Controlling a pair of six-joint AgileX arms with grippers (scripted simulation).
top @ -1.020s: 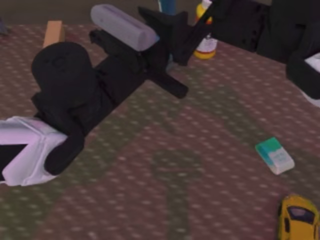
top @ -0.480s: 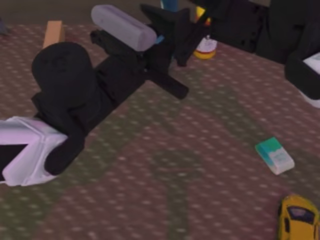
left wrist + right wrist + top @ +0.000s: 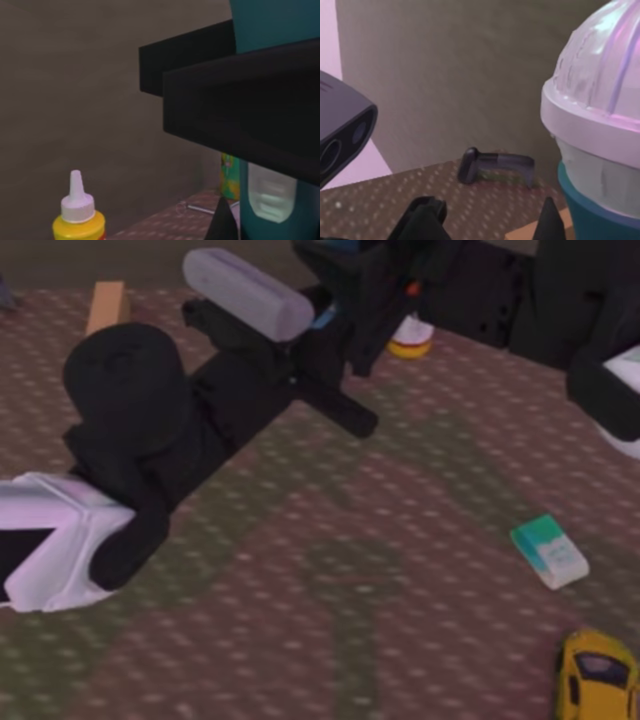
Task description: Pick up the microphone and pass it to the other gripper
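The microphone (image 3: 270,200) is held off the table at the back middle, with its teal handle and white button strip upright. Its round white head (image 3: 595,95) fills the right side of the right wrist view. From above only a blue sliver (image 3: 322,318) of it shows. My left gripper (image 3: 325,335) is shut on the lower handle, with one fingertip (image 3: 223,222) beside it. My right gripper (image 3: 375,300) reaches in from the back right and stands open. Its black fingers (image 3: 240,105) lie across the handle, one in front and one behind.
A yellow bottle (image 3: 410,338) with a white cap (image 3: 78,202) stands just behind the grippers. A mint and white box (image 3: 549,551) and a yellow toy car (image 3: 597,675) lie at the front right. A wooden block (image 3: 107,306) sits at the back left.
My right gripper has moved left and back, closing in on the microphone and covering more of the yellow bottle. The left arm has barely moved.
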